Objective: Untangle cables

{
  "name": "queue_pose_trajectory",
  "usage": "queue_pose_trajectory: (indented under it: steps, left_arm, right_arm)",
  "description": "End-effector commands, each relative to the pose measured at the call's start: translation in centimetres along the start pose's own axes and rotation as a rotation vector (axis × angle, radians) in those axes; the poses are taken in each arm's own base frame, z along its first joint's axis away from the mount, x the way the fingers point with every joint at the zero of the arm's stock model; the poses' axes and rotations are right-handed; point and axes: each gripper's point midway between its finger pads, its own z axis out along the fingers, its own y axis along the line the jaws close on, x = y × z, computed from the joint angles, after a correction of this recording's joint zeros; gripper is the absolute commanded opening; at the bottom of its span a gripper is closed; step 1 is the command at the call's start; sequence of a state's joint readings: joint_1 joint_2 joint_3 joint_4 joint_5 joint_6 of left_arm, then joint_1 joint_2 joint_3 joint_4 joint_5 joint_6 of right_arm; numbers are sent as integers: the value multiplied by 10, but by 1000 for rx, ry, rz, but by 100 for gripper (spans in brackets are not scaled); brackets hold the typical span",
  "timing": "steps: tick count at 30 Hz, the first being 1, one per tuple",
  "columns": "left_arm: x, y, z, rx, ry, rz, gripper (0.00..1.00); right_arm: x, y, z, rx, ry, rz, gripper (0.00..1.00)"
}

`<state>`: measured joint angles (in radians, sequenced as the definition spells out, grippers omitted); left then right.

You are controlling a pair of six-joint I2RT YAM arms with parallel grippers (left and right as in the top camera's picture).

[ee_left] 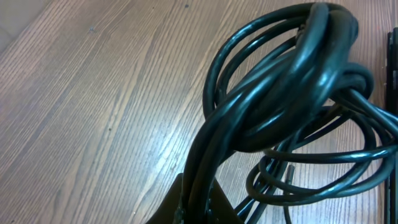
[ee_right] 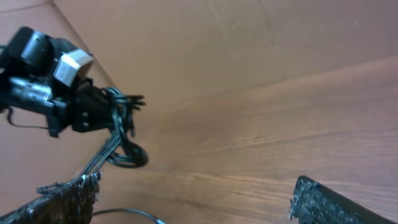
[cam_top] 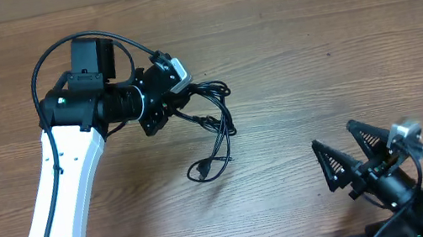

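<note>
The cables [cam_top: 214, 125] are a tangle of thin black cords near the middle of the table, with one plug end [cam_top: 199, 171] trailing toward me. My left gripper [cam_top: 177, 102] is shut on the top of the bundle. In the left wrist view its jaws [ee_left: 200, 208] pinch several strands, and the looped cables [ee_left: 292, 81] fill the frame above them. My right gripper [cam_top: 346, 151] stands open at the front right, well apart from the tangle, with nothing between its fingers. In the right wrist view the right gripper [ee_right: 199, 202] faces the cables [ee_right: 123, 140] hanging from the left gripper.
The wooden table [cam_top: 335, 39] runs under everything. The white left arm [cam_top: 57, 194] stretches from the front left edge up to the back left. Its thicker black wiring [cam_top: 56, 54] loops above the wrist.
</note>
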<state>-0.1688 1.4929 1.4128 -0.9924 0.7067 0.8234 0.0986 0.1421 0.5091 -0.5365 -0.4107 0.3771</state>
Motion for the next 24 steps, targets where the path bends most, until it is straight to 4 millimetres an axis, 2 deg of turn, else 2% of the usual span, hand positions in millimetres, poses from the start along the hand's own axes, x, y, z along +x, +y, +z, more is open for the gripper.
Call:
queue_pose_trajectory:
  steps: [1, 4, 9, 13, 16, 18, 21, 24]
  left_arm:
    - [-16, -10, -8, 26, -60, 28, 4]
    - [-18, -17, -9, 64, -77, 14, 4]
    - [-15, -22, -9, 85, -66, -57, 4]
    - [-12, -25, -9, 96, -54, -117, 4]
    - [-9, -29, -9, 110, -40, -141, 4]
    - [-9, -31, -8, 117, -36, -142, 4]
    - [-12, -36, -5, 132, -35, -128, 4]
    - [-17, -47, 1, 160, -30, -103, 4]
  right_arm:
    - [-14, 20, 4, -55, 80, 11, 100]
    - [-16, 38, 14, -135, 204, 10, 100]
    - [-14, 64, 35, -319, 404, 120, 100]
    - [-8, 65, 53, -398, 483, 179, 100]
    - [-16, 66, 66, -451, 460, 150, 100]
    - [-23, 75, 68, -527, 444, 121, 80]
    - [-22, 77, 72, -558, 452, 116, 77]
    - [-11, 85, 75, -595, 492, 108, 77]
